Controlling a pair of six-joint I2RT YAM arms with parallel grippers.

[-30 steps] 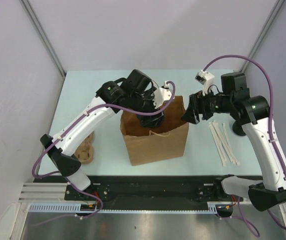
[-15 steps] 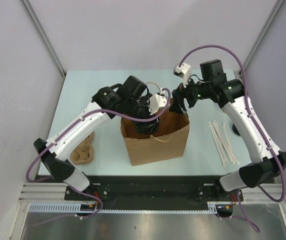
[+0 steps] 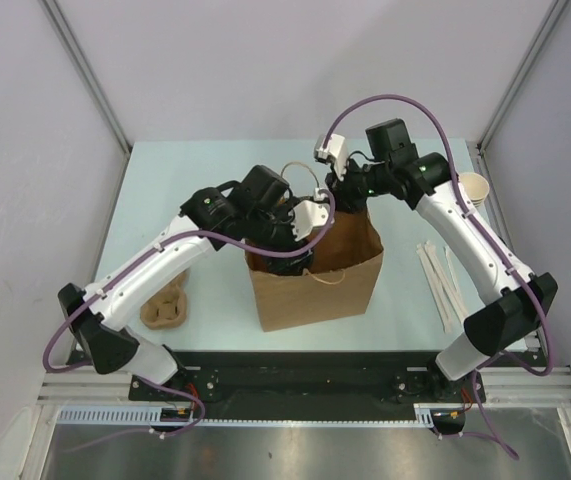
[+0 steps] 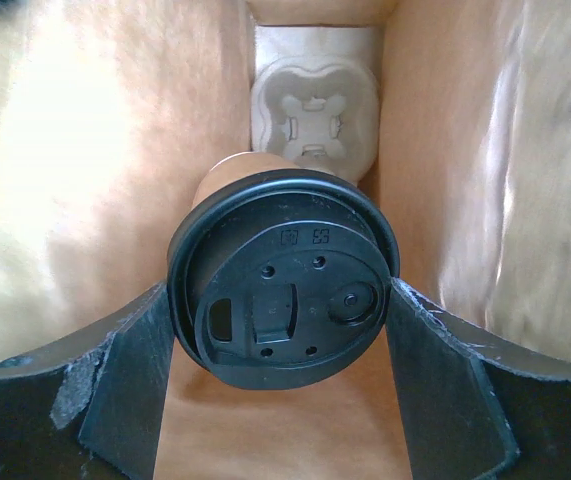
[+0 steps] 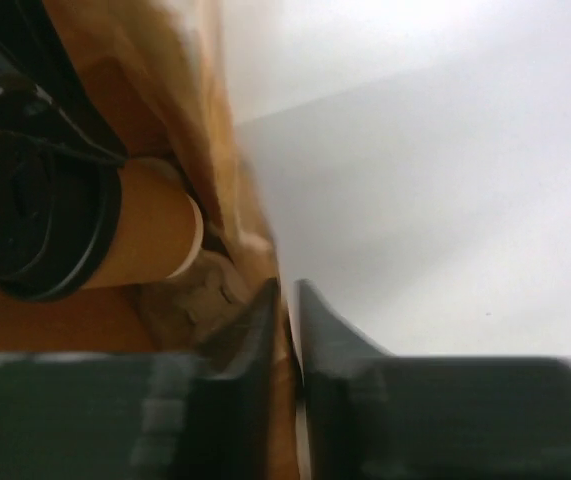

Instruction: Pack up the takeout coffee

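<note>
One coffee cup [image 4: 283,262] with a black lid is inside the one brown bag [image 3: 315,285], held tight between the two fingers of the left gripper [image 4: 281,335]. Beyond it lies one pulp tray [image 4: 315,110] on the bag's bottom. The right gripper [image 5: 287,300], almost closed, pinches the bag's wall.

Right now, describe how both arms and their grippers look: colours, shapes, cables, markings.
The left arm and right arm have white tube-like shells, black joint housings and black bases. A purple cable loops along each. The left gripper and right gripper have flat black fingers, the left's scuffed pale at the edges.
</note>
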